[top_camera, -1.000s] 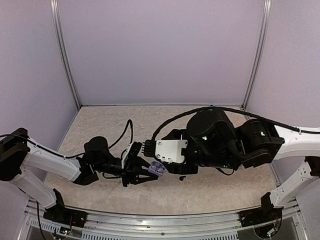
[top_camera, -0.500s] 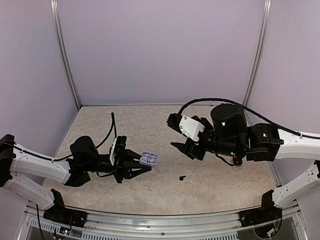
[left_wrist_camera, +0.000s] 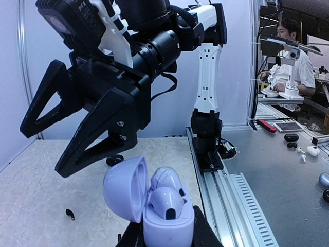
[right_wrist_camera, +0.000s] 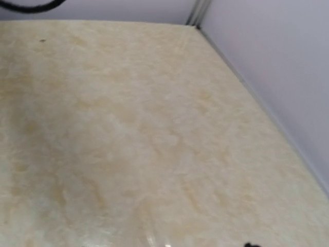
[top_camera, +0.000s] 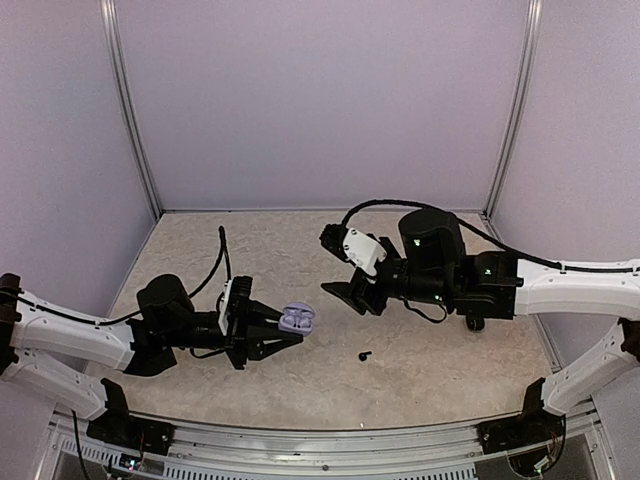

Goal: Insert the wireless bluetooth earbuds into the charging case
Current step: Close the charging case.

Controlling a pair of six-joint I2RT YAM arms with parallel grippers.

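While the lavender charging case (left_wrist_camera: 165,222) stands upright with its lid (left_wrist_camera: 125,189) swung open to the left in the left wrist view, two pale earbuds (left_wrist_camera: 167,198) sit in its wells, one behind the other, their rounded heads poking above the rim. The case is held off the desk (top_camera: 250,250), pinched at its base between the dark fingers (left_wrist_camera: 202,237) of the left tool (top_camera: 288,327), which is clenched on it from both sides. In the overhead view that tool points to the right from the left arm, high over the front-left part of the desk, and the case shows as a small lilac lump at its tip. A single black earbud (top_camera: 364,355) lies loose on the desk, to the right of the case and nearer the front edge, touching neither tool (the left wrist view shows it as a small dark stemmed speck on the surface, below the other arm's fingers). The right tool (top_camera: 338,298) hangs above the desk just beyond the case and faces it, its two black fingers spread wide apart and gripping nothing. The right wrist view shows only the mottled beige desk surface, the foot of the pale wall (right_wrist_camera: 267,46) and a black cable at the top left, with a dark sliver at the bottom edge too small to identify.
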